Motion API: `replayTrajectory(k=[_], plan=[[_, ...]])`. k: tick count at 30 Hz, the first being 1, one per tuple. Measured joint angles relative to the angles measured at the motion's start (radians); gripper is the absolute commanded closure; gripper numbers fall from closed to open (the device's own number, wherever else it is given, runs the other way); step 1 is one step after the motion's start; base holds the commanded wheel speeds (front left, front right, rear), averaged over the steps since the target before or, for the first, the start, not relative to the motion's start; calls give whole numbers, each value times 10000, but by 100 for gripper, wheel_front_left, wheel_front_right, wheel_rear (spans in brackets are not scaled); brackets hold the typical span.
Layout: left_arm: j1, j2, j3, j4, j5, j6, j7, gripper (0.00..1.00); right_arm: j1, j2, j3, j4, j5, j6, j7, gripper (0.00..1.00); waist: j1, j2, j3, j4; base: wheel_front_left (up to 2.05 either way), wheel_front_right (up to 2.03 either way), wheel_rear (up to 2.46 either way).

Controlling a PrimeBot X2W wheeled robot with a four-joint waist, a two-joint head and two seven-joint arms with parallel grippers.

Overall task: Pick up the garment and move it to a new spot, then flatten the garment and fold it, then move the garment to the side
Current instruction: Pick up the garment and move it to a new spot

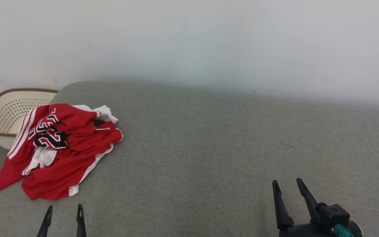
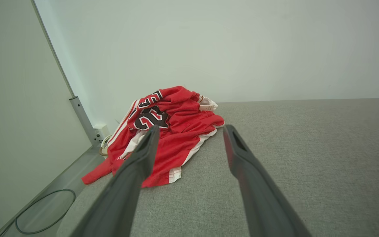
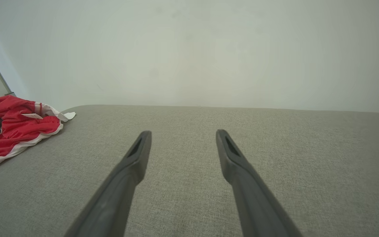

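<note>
Garment (image 1: 58,148) (red jersey) bunched at left of grey cushion (image 1: 209,148); L gripper (image 1: 65,206) & R gripper (image 1: 287,180) spread, empty.

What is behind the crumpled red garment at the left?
A cream perforated basket with a brown rim sits behind the garment. The cloth covers its right part, which cannot be seen.

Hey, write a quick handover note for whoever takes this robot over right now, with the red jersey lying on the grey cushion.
Left end effector: open, empty, just short of the red garment.
Right end effector: open, empty, over bare grey cushion.
The red garment lies crumpled at the cushion's left edge, partly hanging off it, with a perforated basket beside it.
Done: nothing yet, by the look of it.
Left: pick up and move it, flatten, fold, set aside.
</note>
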State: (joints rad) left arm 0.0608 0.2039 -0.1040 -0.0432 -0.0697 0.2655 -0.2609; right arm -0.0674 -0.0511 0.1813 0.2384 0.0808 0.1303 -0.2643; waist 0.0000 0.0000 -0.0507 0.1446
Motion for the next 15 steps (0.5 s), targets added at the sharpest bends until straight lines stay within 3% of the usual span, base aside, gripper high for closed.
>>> replayTrajectory(k=[15], plan=[[185,42,142,71,-33,-88,0,0,11,2,280,115,96,0,0,0,0,0,-159,1779,0,0,0]])
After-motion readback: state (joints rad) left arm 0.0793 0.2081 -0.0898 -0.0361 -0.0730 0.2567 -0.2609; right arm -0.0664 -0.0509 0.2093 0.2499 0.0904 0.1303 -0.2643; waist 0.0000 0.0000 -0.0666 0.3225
